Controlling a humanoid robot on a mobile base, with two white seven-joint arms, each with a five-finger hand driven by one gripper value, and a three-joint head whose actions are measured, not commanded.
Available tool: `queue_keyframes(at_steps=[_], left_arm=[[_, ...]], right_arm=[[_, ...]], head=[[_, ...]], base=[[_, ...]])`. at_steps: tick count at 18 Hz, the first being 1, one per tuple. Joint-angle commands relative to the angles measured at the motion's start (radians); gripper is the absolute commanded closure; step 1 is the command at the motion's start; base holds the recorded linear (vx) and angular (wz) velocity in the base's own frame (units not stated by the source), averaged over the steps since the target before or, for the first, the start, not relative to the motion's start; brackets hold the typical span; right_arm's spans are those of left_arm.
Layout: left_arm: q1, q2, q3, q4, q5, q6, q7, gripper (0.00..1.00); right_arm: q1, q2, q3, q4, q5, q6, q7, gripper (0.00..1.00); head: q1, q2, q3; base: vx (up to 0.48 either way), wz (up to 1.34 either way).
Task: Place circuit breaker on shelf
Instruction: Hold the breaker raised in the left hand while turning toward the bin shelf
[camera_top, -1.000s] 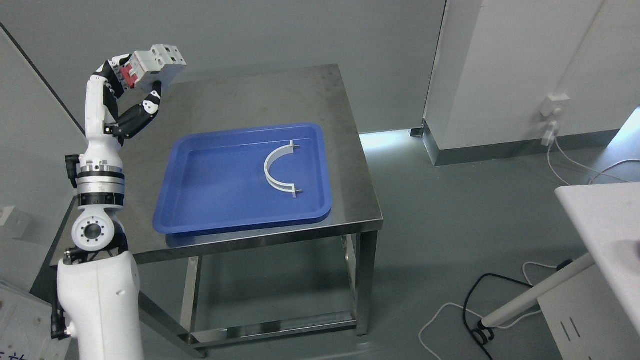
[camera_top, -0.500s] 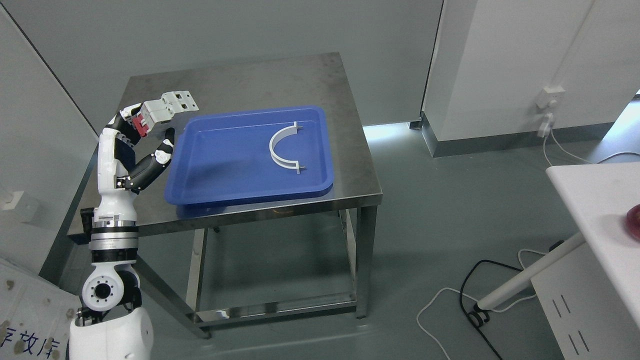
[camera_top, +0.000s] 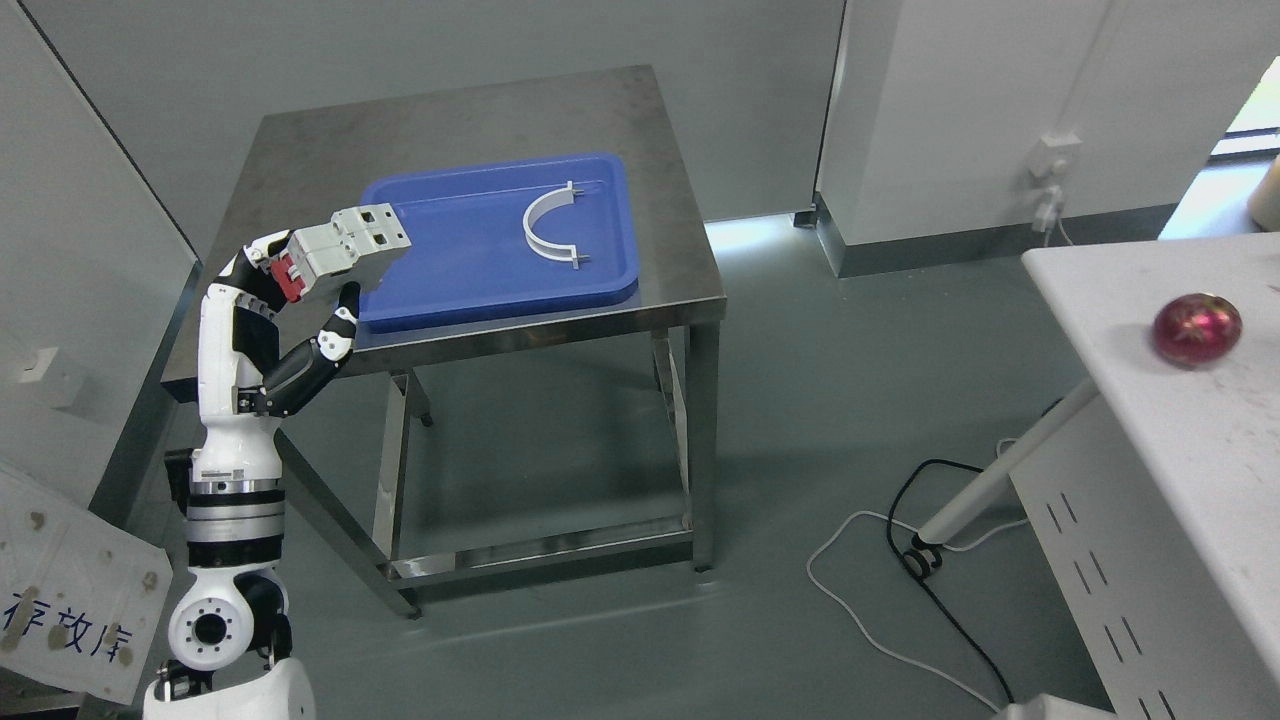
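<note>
We carry the circuit breaker (camera_top: 345, 247) clamped in our left hand (camera_top: 300, 290), aloft off the steel table's (camera_top: 470, 120) front left corner. The whole view has swung right since a second ago, so we judge we're turning toward a shelf. Its long axis runs left to right, the red-switch end toward the wrist.

Tray (camera_top: 440, 290) on table (camera_top: 300, 150) w/ curved bracket (camera_top: 545, 225) inside; ball (camera_top: 1197, 329) on right counter (camera_top: 1150, 420).

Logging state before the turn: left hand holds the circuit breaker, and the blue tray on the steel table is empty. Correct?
Not quite. The head view shows the blue tray holds a white curved bracket. The left hand does hold the circuit breaker.
</note>
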Motion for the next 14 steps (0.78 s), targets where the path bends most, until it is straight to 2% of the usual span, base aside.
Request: queue_keyframes(at_steps=[1,8,14], left_arm=[[0.026,0.001,-0.015,-0.075,-0.015,-0.003,0.000,0.96],[0.016,0.001,-0.015,-0.075,-0.014,-0.003,0.000,0.96],[0.012,0.001,-0.026,-0.075,-0.014,-0.002,-0.003,0.96]], right_arm=[[0.017,-0.017,0.000,0.000,0.001,-0.030,0.001,0.00],[0.017,-0.017,0.000,0.000,0.001,-0.030,0.001,0.00],[0.017,-0.017,0.000,0.000,0.001,-0.030,0.001,0.00]], head=[[0.0000,0.000,0.000],[0.0000,0.000,0.000],[0.0000,0.000,0.000]], base=[[-0.321,-0.29],[-0.337,-0.25],[-0.357,-0.01]])
